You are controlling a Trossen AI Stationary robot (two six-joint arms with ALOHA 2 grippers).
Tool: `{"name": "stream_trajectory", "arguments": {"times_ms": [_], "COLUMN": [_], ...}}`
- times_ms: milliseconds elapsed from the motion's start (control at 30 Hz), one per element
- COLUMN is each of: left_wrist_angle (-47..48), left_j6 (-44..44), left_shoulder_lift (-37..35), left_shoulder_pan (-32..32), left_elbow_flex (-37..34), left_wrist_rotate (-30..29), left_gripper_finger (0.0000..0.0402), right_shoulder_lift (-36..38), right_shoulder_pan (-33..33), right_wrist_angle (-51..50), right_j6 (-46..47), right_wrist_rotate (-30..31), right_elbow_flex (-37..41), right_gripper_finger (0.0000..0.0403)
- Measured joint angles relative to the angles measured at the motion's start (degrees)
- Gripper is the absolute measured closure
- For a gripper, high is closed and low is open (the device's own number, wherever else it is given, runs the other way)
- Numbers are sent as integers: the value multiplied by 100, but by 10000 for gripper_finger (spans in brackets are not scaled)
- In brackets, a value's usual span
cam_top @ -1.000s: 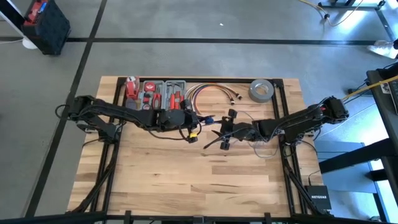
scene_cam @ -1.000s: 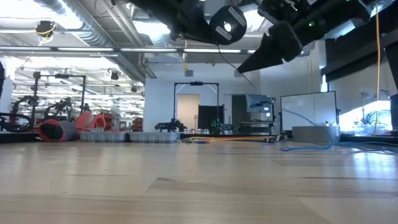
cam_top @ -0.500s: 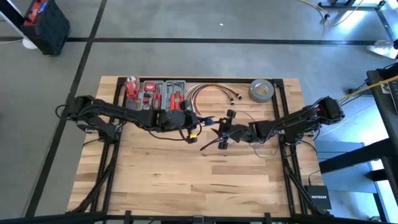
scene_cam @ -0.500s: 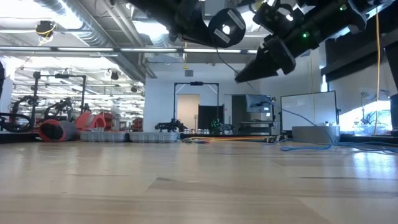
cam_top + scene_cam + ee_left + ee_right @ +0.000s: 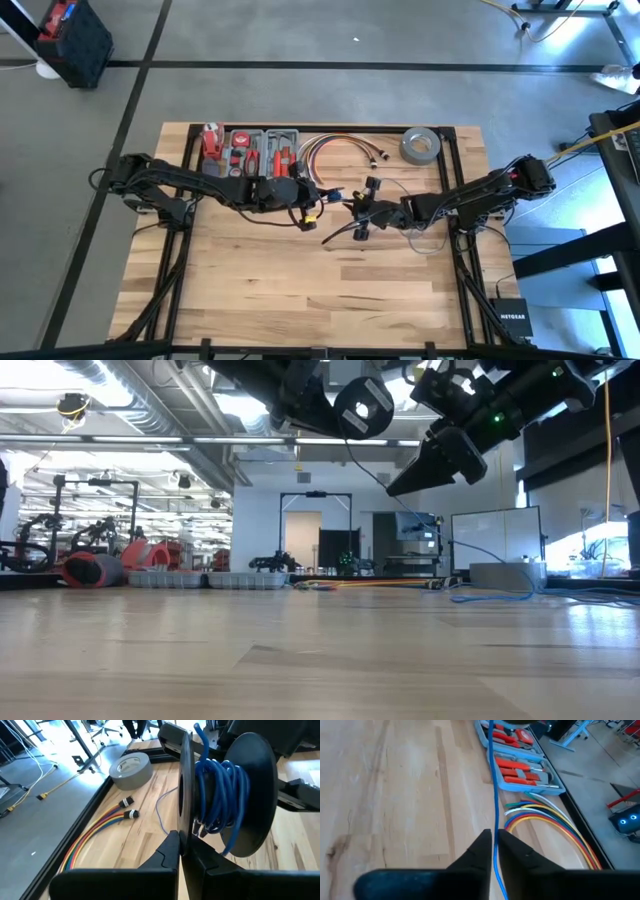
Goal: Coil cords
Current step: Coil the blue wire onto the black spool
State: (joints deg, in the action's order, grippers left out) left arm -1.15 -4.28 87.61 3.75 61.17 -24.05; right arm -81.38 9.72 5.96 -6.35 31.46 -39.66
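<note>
The right tool (image 5: 493, 845) is pinching the thin blue wire (image 5: 494, 795) between nearly closed fingers above the tabletop (image 5: 395, 795). The wire is running onward to a black spool (image 5: 250, 795), whose flange the left tool (image 5: 180, 852) is clamping fully shut, with blue coils wrapping its core.

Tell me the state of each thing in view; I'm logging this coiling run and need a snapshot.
Blue wire: partly wound on the spool, the rest running free to the right hand.
Black spool: gripped at its flange by the left hand, above the table.
Right hand: shut on the blue wire.
Tape roll: lying flat.
Coloured cable bundle: loose on the table.
Tool tray: open, tools inside.
</note>
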Motion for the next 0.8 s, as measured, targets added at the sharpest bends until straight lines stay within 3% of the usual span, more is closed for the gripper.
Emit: {"name": "stream_trajectory", "arguments": {"times_ms": [300, 633, 800], "left_wrist_angle": [-90, 311, 517], "left_j6": [-44, -93, -123], "left_shoulder_lift": [0, -4, 4], "left_shoulder_pan": [30, 103, -29], "left_elbow_flex": [0, 0, 0], "left_wrist_rotate": [2, -5, -141], "left_gripper_finger": [402, 402, 402], "right_shoulder_lift": [-23, 344, 688], "right_shoulder_pan": [0, 9, 9], "right_wrist_angle": [-26, -702, -748], "right_j6": [-41, 153, 552], "right_wrist_rotate": [369, 1444, 1404], "right_elbow_flex": [0, -7, -7], "right_gripper_finger": [400, 401, 402]}}
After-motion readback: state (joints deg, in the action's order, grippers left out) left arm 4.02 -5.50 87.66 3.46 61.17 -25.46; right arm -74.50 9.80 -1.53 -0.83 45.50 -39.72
